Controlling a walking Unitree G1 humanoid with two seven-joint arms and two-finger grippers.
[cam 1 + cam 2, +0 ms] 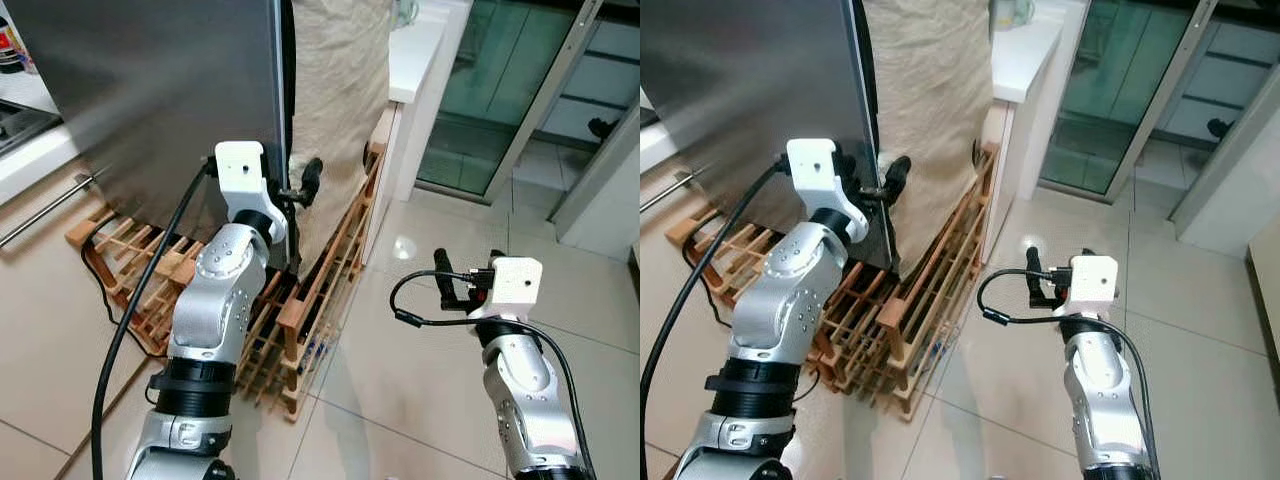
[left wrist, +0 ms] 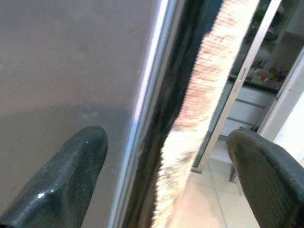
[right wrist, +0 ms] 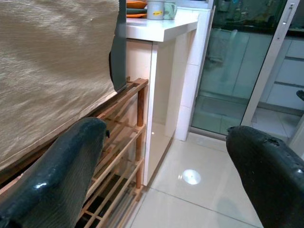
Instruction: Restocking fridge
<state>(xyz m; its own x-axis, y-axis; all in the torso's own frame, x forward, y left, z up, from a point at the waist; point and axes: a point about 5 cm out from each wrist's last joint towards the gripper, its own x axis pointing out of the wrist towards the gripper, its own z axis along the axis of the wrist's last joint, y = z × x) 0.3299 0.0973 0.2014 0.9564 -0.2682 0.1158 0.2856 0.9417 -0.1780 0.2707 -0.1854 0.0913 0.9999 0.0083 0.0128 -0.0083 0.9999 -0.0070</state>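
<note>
The fridge's grey steel door (image 1: 150,90) fills the upper left, and its right edge (image 2: 147,114) runs past a beige woven cloth (image 1: 340,100) hanging beside it. My left gripper (image 1: 298,190) is raised to that edge and open. In the left wrist view one finger (image 2: 61,185) lies against the steel face and the other finger (image 2: 266,180) stands off on the cloth side, so the edge sits between them. My right gripper (image 1: 465,275) is open and holds nothing, low over the floor tiles to the right and facing the glass sliding door.
A wooden slatted rack (image 1: 310,300) leans at the fridge's foot, with a black cable (image 1: 110,300) beside it. A white counter (image 1: 415,50) with cups (image 3: 159,8) stands behind. A glass sliding door (image 1: 490,90) is further right. Pale floor tiles (image 1: 420,400) spread under the right arm.
</note>
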